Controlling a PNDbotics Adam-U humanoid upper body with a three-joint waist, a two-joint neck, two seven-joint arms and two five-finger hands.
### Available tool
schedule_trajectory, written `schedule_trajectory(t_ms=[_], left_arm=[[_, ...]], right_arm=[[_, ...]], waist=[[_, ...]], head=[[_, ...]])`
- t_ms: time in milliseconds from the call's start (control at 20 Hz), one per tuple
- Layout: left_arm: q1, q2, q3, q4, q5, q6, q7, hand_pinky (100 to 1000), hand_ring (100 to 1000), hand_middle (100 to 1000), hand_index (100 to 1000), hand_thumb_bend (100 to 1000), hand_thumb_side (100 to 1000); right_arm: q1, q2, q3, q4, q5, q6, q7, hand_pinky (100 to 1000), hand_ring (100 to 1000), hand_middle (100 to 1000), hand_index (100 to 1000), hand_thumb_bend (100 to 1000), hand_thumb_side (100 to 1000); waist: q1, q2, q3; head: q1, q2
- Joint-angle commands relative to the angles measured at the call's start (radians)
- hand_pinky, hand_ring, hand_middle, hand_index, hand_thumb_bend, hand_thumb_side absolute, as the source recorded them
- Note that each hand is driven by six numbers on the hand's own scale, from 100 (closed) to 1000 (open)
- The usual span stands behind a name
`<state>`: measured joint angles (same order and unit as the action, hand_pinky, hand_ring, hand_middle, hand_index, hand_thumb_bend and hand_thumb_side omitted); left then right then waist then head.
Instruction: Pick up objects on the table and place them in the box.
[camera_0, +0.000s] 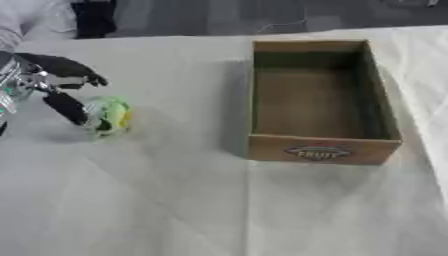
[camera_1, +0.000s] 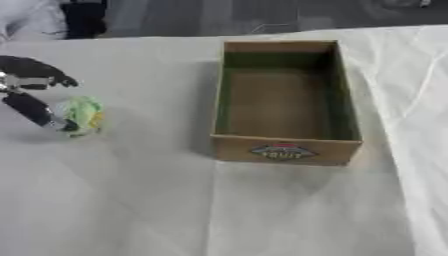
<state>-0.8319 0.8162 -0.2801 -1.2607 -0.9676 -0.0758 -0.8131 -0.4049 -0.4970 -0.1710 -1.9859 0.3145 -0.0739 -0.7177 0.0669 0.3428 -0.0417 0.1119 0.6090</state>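
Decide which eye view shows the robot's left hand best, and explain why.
The left eye view: the left hand sits further inside the picture, showing fingers and silver joints beside the green object. In the right eye view it sits at the edge, partly cut off.

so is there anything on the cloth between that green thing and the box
Nothing visible. The green object sits by the left hand, whose thumb touches its near side, and only bare cloth lies between it and the box. The one obstacle is the box's own left wall, which the object must be lifted over.
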Motion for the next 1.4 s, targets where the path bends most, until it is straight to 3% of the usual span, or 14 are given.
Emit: schedule_trajectory(t_ms=[50,950,1400], left_arm=[[-0.022,0.017,0.006,0.019,-0.02,-0.006,0.003,702,886,887,1000,521,718],[-0.042,-0.029,0.006,0.114,-0.151,-0.002,0.04,711,903,905,1000,583,752],[-0.049,-0.042,0.005,0.127,-0.199,-0.008,0.101,647,840,806,979,478,713]], right_arm=[[-0.011,-0.025,-0.003,-0.014,-0.006,0.001,-0.004,768,813,674,706,100,1000],[-0.014,-0.023,-0.002,-0.014,-0.009,0.001,-0.01,769,812,669,702,100,1000],[-0.016,-0.024,-0.002,-0.014,-0.011,0.0,-0.012,770,812,669,702,100,1000]], waist=[[-0.002,-0.017,-0.001],[0.001,-0.004,-0.009],[0.0,0.003,-0.009]], head=[[0.003,-0.013],[0.007,-0.022],[0.01,-0.024]])
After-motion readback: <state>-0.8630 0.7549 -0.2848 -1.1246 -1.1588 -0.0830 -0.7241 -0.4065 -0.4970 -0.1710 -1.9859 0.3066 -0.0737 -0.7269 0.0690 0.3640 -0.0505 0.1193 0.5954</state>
